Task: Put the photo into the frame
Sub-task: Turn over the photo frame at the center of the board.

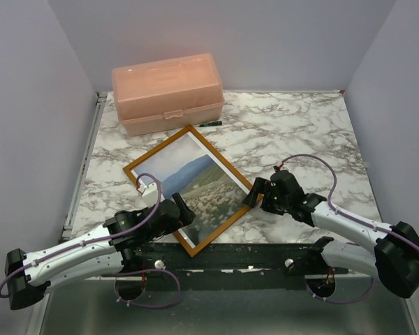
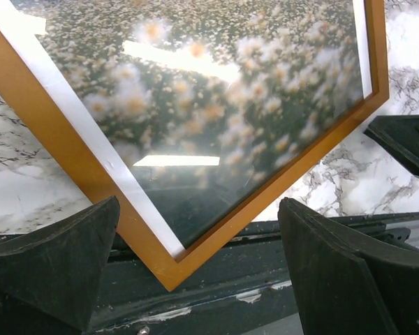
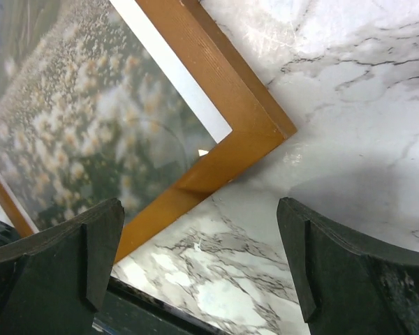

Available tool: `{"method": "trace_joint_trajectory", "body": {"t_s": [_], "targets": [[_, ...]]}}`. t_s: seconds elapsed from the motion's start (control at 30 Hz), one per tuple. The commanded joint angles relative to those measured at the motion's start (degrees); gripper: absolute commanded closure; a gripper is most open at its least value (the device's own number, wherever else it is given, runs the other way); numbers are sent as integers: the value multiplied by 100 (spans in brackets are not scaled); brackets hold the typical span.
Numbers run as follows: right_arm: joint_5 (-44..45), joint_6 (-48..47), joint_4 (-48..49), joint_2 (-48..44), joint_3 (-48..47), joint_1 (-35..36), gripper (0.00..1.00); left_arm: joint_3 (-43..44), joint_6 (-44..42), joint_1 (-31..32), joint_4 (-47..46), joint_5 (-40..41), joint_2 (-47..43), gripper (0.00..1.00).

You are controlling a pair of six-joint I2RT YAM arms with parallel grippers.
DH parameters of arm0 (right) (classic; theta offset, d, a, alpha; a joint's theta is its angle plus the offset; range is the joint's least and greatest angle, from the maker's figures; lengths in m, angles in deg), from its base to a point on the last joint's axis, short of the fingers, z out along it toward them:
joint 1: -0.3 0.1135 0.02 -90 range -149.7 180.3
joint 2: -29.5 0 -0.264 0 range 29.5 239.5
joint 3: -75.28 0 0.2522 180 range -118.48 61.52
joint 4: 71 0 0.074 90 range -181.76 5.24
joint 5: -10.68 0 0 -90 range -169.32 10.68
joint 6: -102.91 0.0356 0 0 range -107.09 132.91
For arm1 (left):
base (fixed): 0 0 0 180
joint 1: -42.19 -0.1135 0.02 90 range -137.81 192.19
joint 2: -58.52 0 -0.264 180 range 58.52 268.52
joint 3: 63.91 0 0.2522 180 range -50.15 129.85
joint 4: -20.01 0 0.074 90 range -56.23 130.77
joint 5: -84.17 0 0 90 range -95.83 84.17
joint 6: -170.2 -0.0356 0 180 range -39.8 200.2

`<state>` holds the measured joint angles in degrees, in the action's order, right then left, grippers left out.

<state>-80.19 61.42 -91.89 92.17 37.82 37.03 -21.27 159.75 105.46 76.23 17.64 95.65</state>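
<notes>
Seen from above, a white, grey-veined marble-patterned tabletop [image 1: 293, 132] is walled in by plain pale panels. The frame [image 1: 157, 147] – thin, flat orange-brown wood with visible grain, rectangular – lies turned like a diamond near the front edge. The photo [image 1: 195, 185] sits inside it, face up: pale sky, blue hills and a meadow of blurred white flowers. Its surface is glossy and carries bright streaks of reflected light, and a narrow white strip shows along some inner edges of the frame. The frame's nearest corner sticks out past the marble, over the dark rail where the arms are bolted.

The left hand [image 2: 197, 223] is spread wide and holds nothing. Its two black, matte, wedge-shaped fingers [image 2: 56, 258] stand either side of that overhanging corner (whether the left one touches the wood cannot be told). The right hand [image 3: 199, 223] is also spread wide and empty – the frame's right-hand corner lies just ahead of its fingers [image 3: 335, 272], with bare marble beneath and to the right.

Behind the frame, near the back wall, stands a translucent pink plastic box [image 1: 167, 91] with a latched lid, and a small dark green pen-like thing [image 1: 211, 123] lies beside it. The right half of the tabletop is open marble.
</notes>
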Motion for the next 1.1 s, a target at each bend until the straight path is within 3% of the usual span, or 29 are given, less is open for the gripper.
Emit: {"method": "trace_joint_trajectory", "body": {"t_s": [0.0, 0.1, 0.4, 0.67, 1.07], "targets": [[52, -915, -782, 82, -578, -21, 0, -118, -136, -193, -88, -259, 59, 2], [-297, -1250, -819, 346, -921, -17, 0, -108, -392, -361, -286, -496, 332, 1], [-273, -1802, -1438, 1771, -2267, -209, 0, 126, -1451, -1361, -365, -1375, 1149, 2], [-756, -1991, -1479, 2682, -3219, -887, 0, -189, -1593, -2042, -141, -1640, 643, 1], [-2105, -2032, -1160, 3947, -3650, -1106, 3, -627, -2150, -2884, -699, -2344, 840, 7]]}}
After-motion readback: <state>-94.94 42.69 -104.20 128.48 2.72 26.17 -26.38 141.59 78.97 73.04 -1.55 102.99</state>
